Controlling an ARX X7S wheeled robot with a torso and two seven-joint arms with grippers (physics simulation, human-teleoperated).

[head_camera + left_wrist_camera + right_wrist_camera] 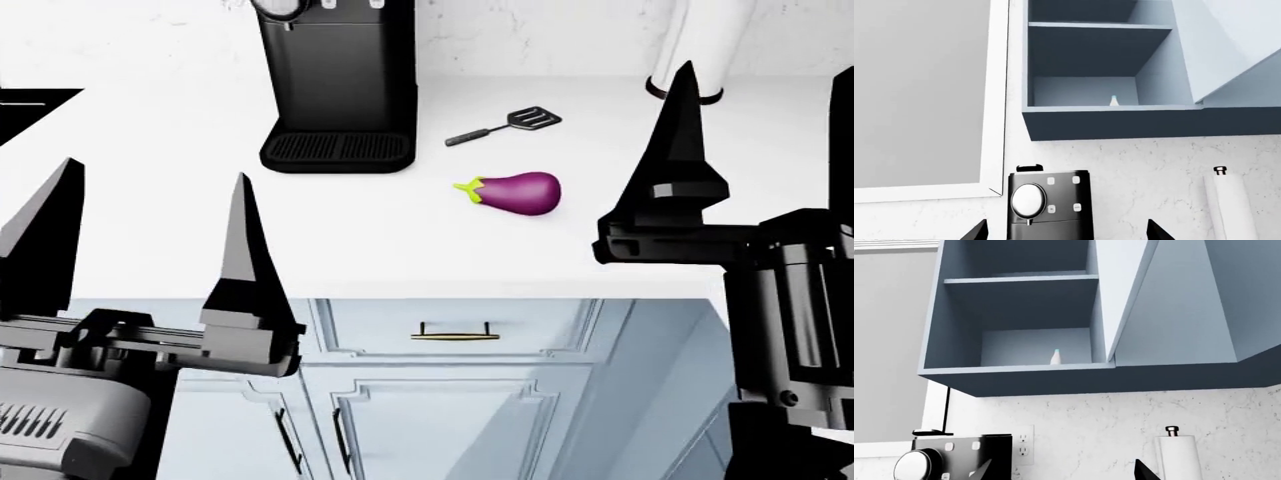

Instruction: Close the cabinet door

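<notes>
The wall cabinet (1021,380) hangs above the counter with its left bay open, showing a shelf and a small white bottle (1055,357) on the bottom board. Its cabinet door (1121,290) stands swung out at the right side of that bay; the door (1227,40) also shows in the left wrist view, with the bottle (1113,100). Both arms point upward, well below the cabinet. My left gripper (1067,232) (154,250) is open and empty. My right gripper (1062,470) is open and empty, and one of its fingers (681,130) shows side-on in the head view.
On the white counter (400,250) stand a black coffee machine (340,90), a paper towel roll (701,45), a purple eggplant (514,192) and a black spatula (507,125). A window (921,90) is left of the cabinet. Drawers and doors (454,332) sit below the counter.
</notes>
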